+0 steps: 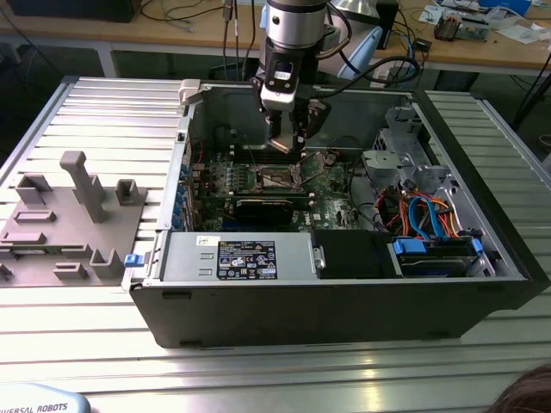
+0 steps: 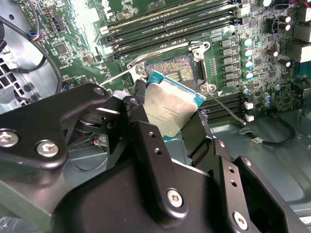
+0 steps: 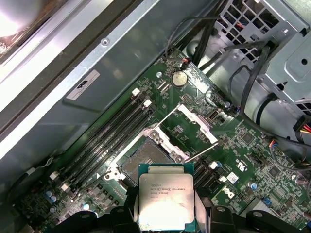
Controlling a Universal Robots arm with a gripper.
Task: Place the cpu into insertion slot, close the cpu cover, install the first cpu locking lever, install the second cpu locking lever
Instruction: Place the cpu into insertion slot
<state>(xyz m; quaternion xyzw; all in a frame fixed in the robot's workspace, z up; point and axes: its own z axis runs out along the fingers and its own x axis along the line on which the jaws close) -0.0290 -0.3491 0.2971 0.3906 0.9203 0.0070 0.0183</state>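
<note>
The cpu [image 2: 171, 104] [image 3: 166, 194], a flat square chip with a dull silver top, hangs tilted just above the green motherboard [image 1: 331, 194]. My gripper [image 2: 167, 115] [image 3: 166, 209] [image 1: 289, 148] is shut on it, a black finger [image 2: 140, 104] at each side. The insertion slot [image 2: 171, 67] [image 3: 140, 164] [image 1: 274, 179] lies bare just past the chip's edge. Beyond the slot the cpu cover [image 3: 193, 119] stands swung open. Two thin locking levers [image 3: 201, 154] [image 2: 227, 109] are lifted away from the socket frame.
All this sits inside an open computer case [image 1: 344, 310]. Long black memory slots [image 2: 170, 24] run beside the socket. A grey power supply [image 1: 250, 258] and a drive bay with blue cables [image 1: 430, 232] line the front. A grey fixture plate [image 1: 69, 215] lies outside at the exterior view's left.
</note>
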